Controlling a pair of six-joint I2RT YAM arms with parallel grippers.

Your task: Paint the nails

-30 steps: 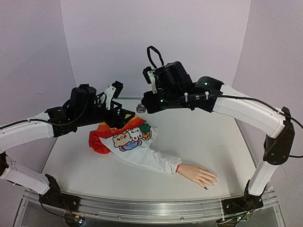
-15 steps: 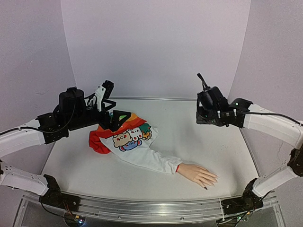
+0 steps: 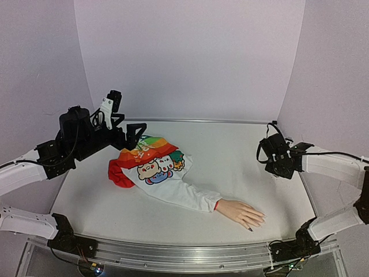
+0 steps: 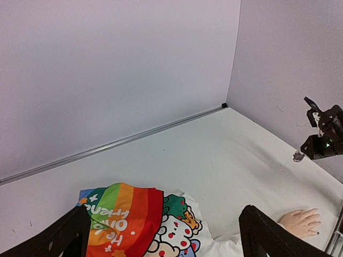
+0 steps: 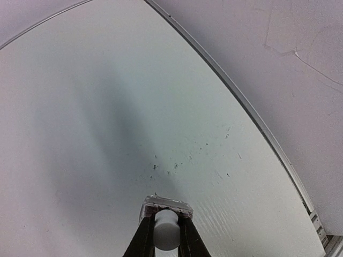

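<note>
Mannequin hand (image 3: 241,212) lies palm down near the front edge of the table (image 3: 230,150), right of centre, nails (image 3: 260,219) pointing right, dark nail (image 3: 250,229) on the nearest finger; its white sleeve (image 3: 184,195) runs back-left to a cartoon shirt (image 3: 151,164) with rainbow stripes. Right gripper (image 5: 166,235) is off to the right, well apart from the hand, clamped narrow on a small bottle (image 5: 166,227) with a white cap. Left gripper (image 3: 123,117) is spread wide, holding nothing, above the far-left end of the shirt
</note>
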